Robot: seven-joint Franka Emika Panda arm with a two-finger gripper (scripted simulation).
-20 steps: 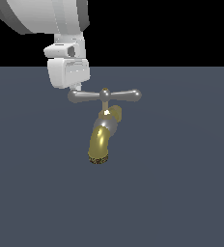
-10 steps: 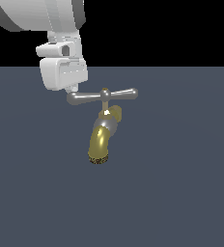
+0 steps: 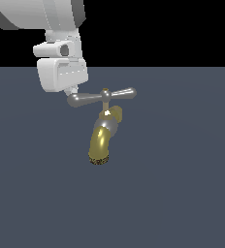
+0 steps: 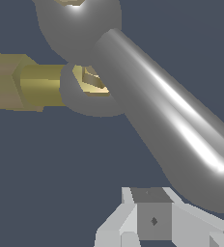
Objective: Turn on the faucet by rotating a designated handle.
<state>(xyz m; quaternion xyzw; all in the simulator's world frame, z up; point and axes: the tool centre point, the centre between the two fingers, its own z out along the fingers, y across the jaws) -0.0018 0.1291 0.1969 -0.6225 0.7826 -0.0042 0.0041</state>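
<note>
The faucet [image 3: 103,140] is a small brass-gold tap with a curved spout that ends in a dark mouth. It stands on the dark grey floor in the middle of the exterior view. The handle [image 3: 101,97] is a glossy grey crossbar on top of it. My gripper [image 3: 74,91] comes down from a white hand and touches the handle's arm on the exterior view's left, near its end. In the wrist view that arm [image 4: 172,125] runs diagonally across the frame. The brass stem [image 4: 36,87] lies behind it, and my fingertips [image 4: 153,219] sit together just beside the arm, with nothing between them.
The flat dark grey floor [image 3: 182,193] spreads all around the faucet. My white arm [image 3: 61,29] hangs above the handle's end on the exterior view's left.
My hand has shifted a little to the exterior view's left. The handle has turned slightly, and its end on the exterior view's right now sits a bit higher in the picture.
</note>
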